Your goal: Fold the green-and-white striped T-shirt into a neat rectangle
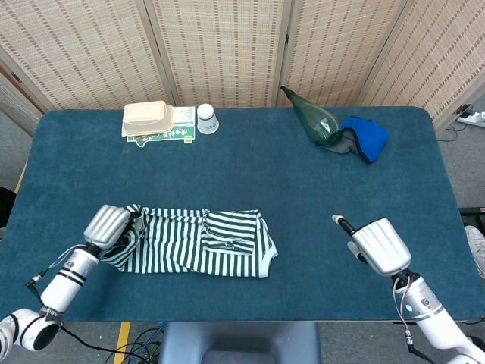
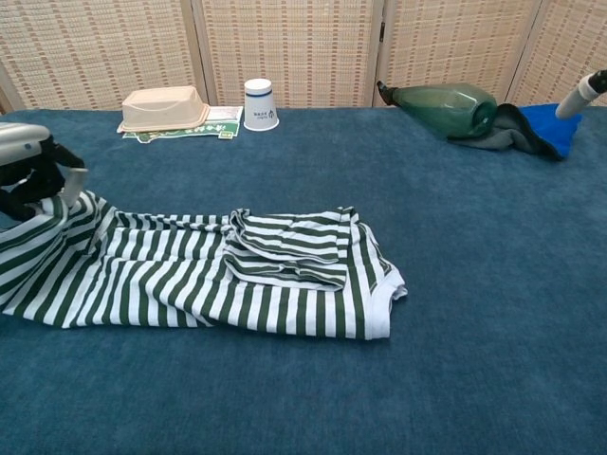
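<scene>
The green-and-white striped T-shirt (image 1: 193, 244) (image 2: 209, 280) lies as a long band on the blue table (image 1: 250, 174), left of centre. A folded sleeve (image 1: 231, 231) (image 2: 285, 248) rests on top of its right part. My left hand (image 1: 106, 226) (image 2: 33, 172) grips the shirt's left end and holds it raised off the table, so the cloth there bunches and slopes up. My right hand (image 1: 379, 246) hovers over the table well right of the shirt, holding nothing, one finger sticking out. In the chest view only a fingertip (image 2: 593, 90) of it shows at the right edge.
At the back left stand a beige takeout box (image 1: 145, 116) (image 2: 163, 107) on a green leaflet and a white paper cup (image 1: 206, 118) (image 2: 259, 103). A green bottle (image 1: 314, 117) (image 2: 446, 102) lies at the back right beside a blue cloth (image 1: 365, 135).
</scene>
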